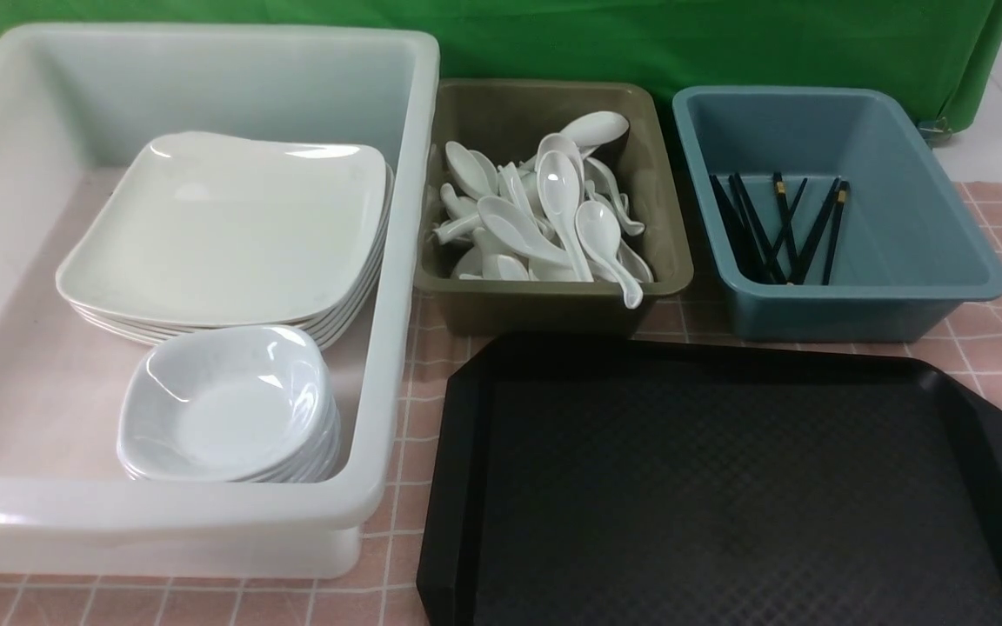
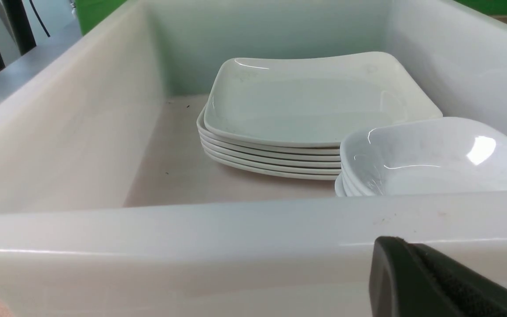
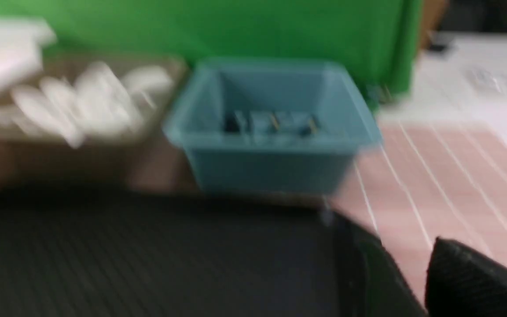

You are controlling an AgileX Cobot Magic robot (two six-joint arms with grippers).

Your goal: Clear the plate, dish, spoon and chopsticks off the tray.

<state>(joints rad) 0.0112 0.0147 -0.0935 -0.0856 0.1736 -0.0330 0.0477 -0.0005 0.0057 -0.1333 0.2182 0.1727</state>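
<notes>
Left pincer [image 2: 438, 281] sits shut beside white tub [image 2: 192, 246] wall.

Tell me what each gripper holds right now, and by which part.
Nothing is held. The left gripper is shut on nothing, outside the white tub. The right gripper's fingers show no object; the tray lies bare.
</notes>
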